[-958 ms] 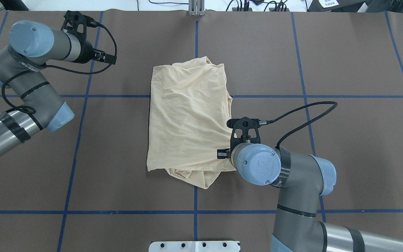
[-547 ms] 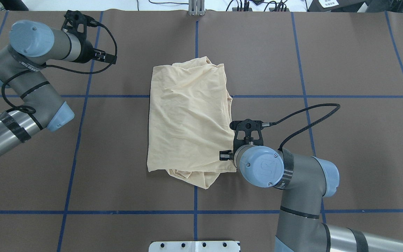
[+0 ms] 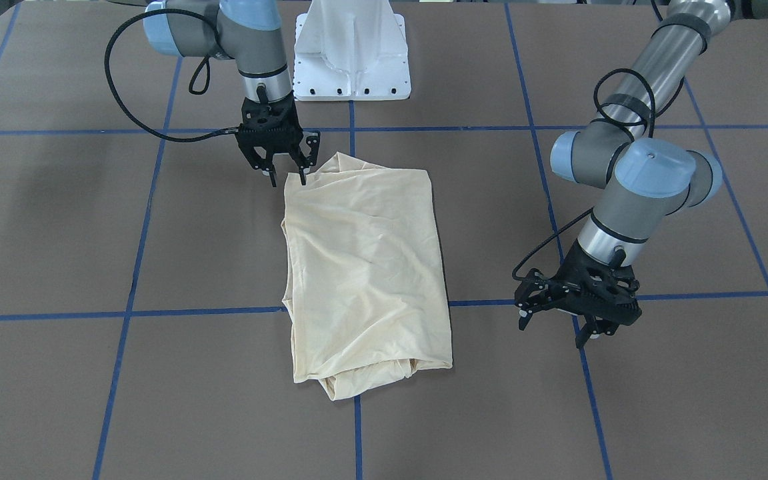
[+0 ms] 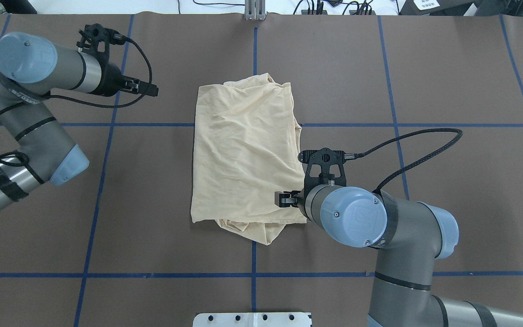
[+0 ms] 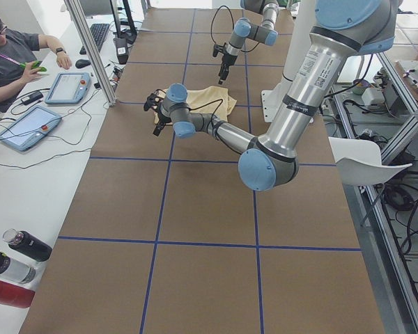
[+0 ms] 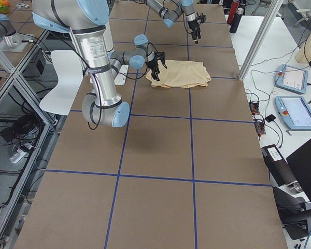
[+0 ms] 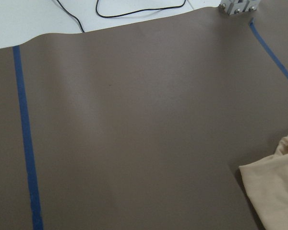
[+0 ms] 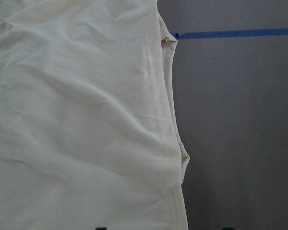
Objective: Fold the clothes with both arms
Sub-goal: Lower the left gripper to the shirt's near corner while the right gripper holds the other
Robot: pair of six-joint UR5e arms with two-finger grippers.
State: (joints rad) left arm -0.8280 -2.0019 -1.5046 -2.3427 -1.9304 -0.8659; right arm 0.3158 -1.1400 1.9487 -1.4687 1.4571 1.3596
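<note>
Cream shirt [image 4: 243,150] lies folded in a rough rectangle mid-tabletop [image 4: 493,204], across a blue tape line [image 4: 152,124]; right gripper [image 3: 289,179] open, fingers spread at the shirt's corner nearest the white base [image 3: 351,53]; left gripper [image 3: 552,333] open over bare tabletop, well apart from the shirt.

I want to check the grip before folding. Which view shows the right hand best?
Front-facing view: the right hand hangs open at the shirt's corner, both fingers visible. Overhead, its wrist hides most of it; the side views show it small; the wrist camera shows mostly shirt.
</note>
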